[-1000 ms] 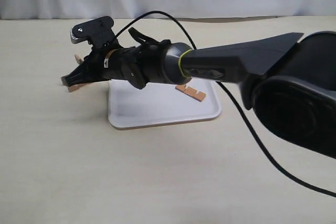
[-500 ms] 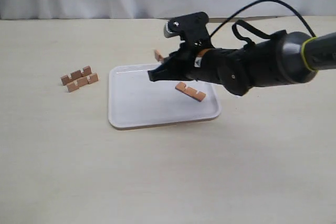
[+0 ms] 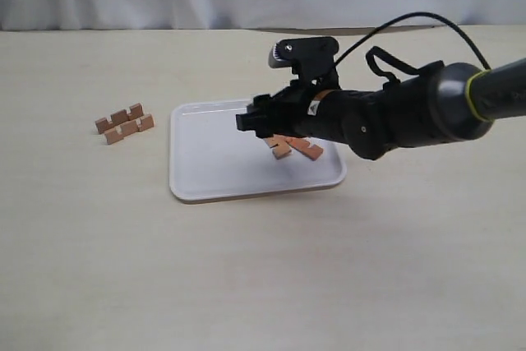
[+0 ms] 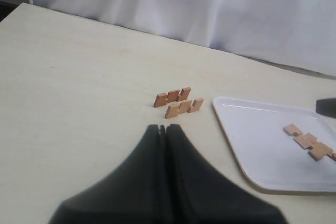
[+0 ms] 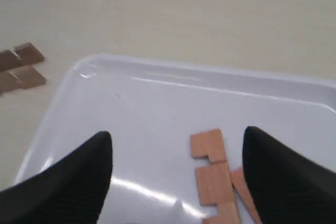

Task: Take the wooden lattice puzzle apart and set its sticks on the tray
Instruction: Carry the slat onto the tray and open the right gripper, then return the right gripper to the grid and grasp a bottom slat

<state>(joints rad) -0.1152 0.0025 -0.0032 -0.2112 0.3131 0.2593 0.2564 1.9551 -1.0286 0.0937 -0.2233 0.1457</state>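
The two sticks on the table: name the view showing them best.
Left wrist view: both sticks whole, unblocked, notches clear. Exterior view shows them whole but smaller; right wrist view catches only their ends at the picture's edge.

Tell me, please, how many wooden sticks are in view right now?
4. On the table, left of the tray: farther stick, nearer stick, side by side. On the tray, below the open right gripper: left stick, right stick in the exterior view, close together.
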